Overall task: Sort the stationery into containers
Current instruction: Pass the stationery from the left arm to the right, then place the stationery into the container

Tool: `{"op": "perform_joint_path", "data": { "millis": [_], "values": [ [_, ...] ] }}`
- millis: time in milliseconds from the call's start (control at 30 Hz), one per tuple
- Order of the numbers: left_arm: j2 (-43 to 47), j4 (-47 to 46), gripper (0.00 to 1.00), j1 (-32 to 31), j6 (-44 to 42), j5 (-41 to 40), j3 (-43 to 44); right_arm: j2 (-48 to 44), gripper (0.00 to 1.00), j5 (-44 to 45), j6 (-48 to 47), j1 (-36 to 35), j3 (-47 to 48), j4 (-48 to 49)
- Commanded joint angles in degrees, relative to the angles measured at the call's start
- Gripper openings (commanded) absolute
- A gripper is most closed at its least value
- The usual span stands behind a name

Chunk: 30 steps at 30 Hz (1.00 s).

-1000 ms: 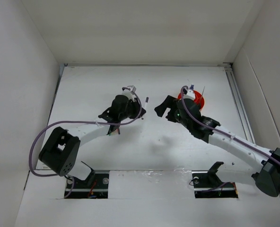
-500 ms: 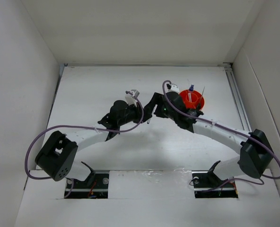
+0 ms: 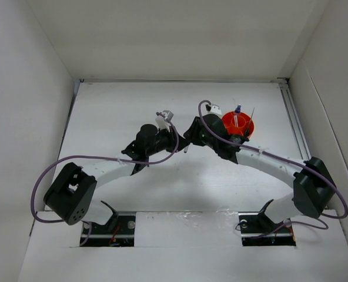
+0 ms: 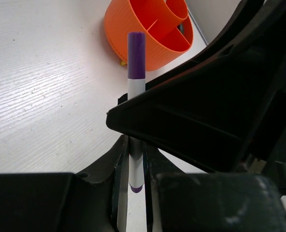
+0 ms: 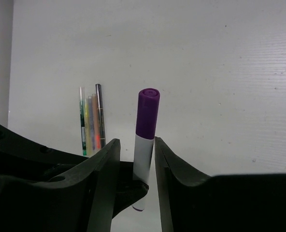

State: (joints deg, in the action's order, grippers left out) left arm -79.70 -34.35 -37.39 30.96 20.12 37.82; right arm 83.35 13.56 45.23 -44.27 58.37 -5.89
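Purple-capped and white-bodied, the marker (image 4: 135, 96) is held between the two arms. It is pinched near its lower end by the left gripper (image 4: 135, 145), whose fingers are closed narrowly on the barrel. The right gripper (image 5: 136, 140) is set around the same barrel just below the cap. Its fingers are narrow but not clamped, and a sliver of worktop (image 5: 206, 72) is seen between one finger and the marker.

A hand-over from left to right is judged to be the step in hand. It is done well if the right gripper is closed squarely on the white barrel, clear of the cap, and the left gripper is opened only once that hold is firm. Otherwise the marker may be tipped or dropped.

The orange tub (image 4: 162, 58) is seen close behind, on the right arm's side, so a short carry should be enough, with the marker lowered end-first into a compartment. A few thin pens (image 5: 92, 121) are seen lying together on the worktop, not yet sorted.
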Motion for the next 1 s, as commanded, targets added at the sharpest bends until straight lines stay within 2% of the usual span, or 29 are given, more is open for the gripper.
{"op": "perform_joint_path", "data": {
  "millis": [0, 133, 267, 400, 500, 533, 733, 967],
  "values": [
    [1.04, -4.41, 0.0, -0.06, -0.02, 1.68, -0.65, 0.23, 0.41, 1.29, -0.41, 0.33, 2.45, 2.2],
    [1.04, -4.41, 0.01, -0.06, -0.54, 1.68, -0.65, 0.23, 0.15, 1.99, -0.93, 0.33, 2.45, 2.2],
    [-0.01, -3.88, 0.16, -0.06, -0.55, 1.68, -0.65, -0.91, 0.04, 3.48, -1.55, 0.85, 2.45, 1.15],
    [-0.02, -4.5, 0.42, -0.06, -0.55, 2.9, -0.65, -2.14, 0.0, 6.56, -2.69, 3.3, 3.68, -1.14],
    [2.61, -6.77, 0.75, -0.06, -1.08, 3.7, -2.66, -3.46, 0.0, 8.49, -4.19, 5.68, 4.3, -1.84],
    [3.75, -7.65, 0.99, -0.06, -0.56, 3.7, -3.45, -4.07, 0.0, 9.02, -4.88, 7.6, 4.3, -2.54],
    [11.93, -6.17, 0.99, -0.06, -1.08, 0.37, -5.83, -3.99, 0.0, 16.21, -5.95, 15.7, 7.54, -4.3],
    [15.45, -4.06, 0.99, -0.06, -0.21, -0.87, -7.06, 3.04, 0.0, 27.99, -2.0, 25.19, 12.73, -7.9]
  ]
}}
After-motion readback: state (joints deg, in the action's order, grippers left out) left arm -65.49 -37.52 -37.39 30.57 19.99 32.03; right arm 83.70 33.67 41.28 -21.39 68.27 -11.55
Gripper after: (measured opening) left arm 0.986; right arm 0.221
